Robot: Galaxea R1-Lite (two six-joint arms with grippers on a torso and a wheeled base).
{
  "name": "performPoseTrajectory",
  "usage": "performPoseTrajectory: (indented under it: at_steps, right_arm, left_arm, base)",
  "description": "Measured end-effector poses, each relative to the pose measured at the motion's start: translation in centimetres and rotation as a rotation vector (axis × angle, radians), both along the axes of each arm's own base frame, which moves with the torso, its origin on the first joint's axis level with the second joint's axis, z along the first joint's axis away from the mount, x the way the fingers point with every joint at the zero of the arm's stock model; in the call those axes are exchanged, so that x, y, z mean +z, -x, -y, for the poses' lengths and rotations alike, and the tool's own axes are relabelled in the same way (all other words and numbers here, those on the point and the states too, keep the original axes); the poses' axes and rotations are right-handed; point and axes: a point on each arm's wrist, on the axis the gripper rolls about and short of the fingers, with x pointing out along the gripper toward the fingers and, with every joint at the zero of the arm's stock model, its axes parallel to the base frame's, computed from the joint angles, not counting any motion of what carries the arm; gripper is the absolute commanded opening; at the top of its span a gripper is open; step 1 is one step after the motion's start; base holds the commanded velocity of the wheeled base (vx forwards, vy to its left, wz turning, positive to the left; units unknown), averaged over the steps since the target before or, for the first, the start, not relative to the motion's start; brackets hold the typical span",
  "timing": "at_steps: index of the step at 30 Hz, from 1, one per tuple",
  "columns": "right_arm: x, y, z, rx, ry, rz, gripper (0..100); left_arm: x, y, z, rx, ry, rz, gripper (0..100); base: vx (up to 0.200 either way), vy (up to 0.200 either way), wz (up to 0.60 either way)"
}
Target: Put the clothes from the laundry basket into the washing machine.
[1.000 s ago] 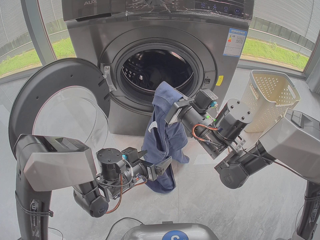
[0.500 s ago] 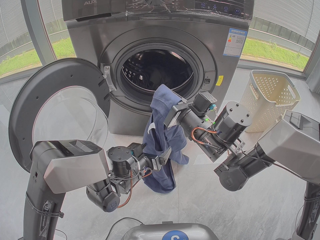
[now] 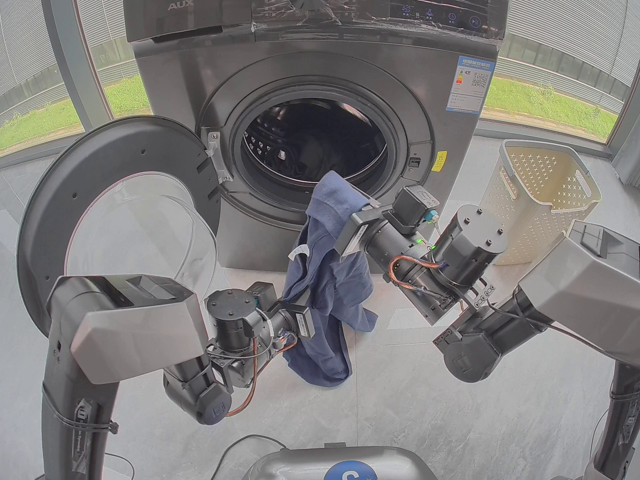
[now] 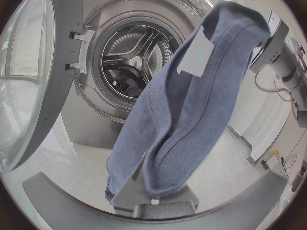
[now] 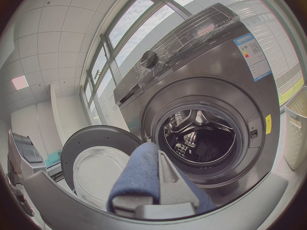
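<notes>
Two grippers hold one garment [image 3: 327,281] in front of the washer [image 3: 313,55]. You will see the right gripper [image 3: 352,221] clamped on the garment's top fold, just before the lower rim of the round opening. The left gripper [image 3: 308,316] sits lower and nearer the robot, and is closed on the ribbed hem.

1. Garment: blue knit, soft and matte, with a ribbed hem band and a white label sewn on its inner face. It hangs in long folds between the two grippers. Its lowest end lies bunched on the floor [image 3: 433,401].
2. Washer: a grey metal front-loader with a flat face and a round port. Plastic film wrinkles over the top panel.
3. Drum [image 3: 313,141]: shiny perforated steel with raised ribs. Dark cloth already lies at its bottom.
4. Door [image 3: 113,188]: round, with a dark rim and a clear bowl-shaped pane. It is swung fully open on the robot's left, hinged at the port's left edge.
5. Basket [image 3: 540,195]: cream plastic with perforated walls and a rolled rim. It stands on the floor at the washer's right side.
6. Floor: pale, glossy tiles.

Note the edges. The port's lower rim lies just behind the right gripper. The door rim stands well apart from the garment on the left, and the basket well apart on the right.
</notes>
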Motion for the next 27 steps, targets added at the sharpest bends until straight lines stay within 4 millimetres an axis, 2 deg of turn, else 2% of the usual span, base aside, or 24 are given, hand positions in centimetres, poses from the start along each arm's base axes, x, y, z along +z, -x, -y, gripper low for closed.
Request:
performPoseTrajectory:
  at_steps: [9, 15, 22, 27]
  right_arm:
    - [-1.2, 0.7, 2.8, -0.031, 0.043, -0.070, 0]
    - [-2.7, 3.0, 5.6, -0.044, 0.110, -0.177, 0]
    - [-2.8, 5.2, 7.6, -0.053, 0.135, -0.222, 0]
    - [-2.1, 5.8, 8.1, -0.061, 0.126, -0.214, 0]
  left_arm:
    - [3.3, 3.1, -3.4, 0.003, -0.018, -0.012, 0]
    - [6.8, 4.7, -5.9, 0.012, -0.002, 0.046, 0]
    - [11.2, 5.6, -7.7, 0.024, 0.029, 0.185, 0]
    - [13.1, 6.3, -8.0, 0.027, 0.054, 0.245, 0]
  base:
    - [0.000, 0.000, 0.00]
    - [0.000, 0.000, 0.00]
    - [0.000, 0.000, 0.00]
    - [0.000, 0.000, 0.00]
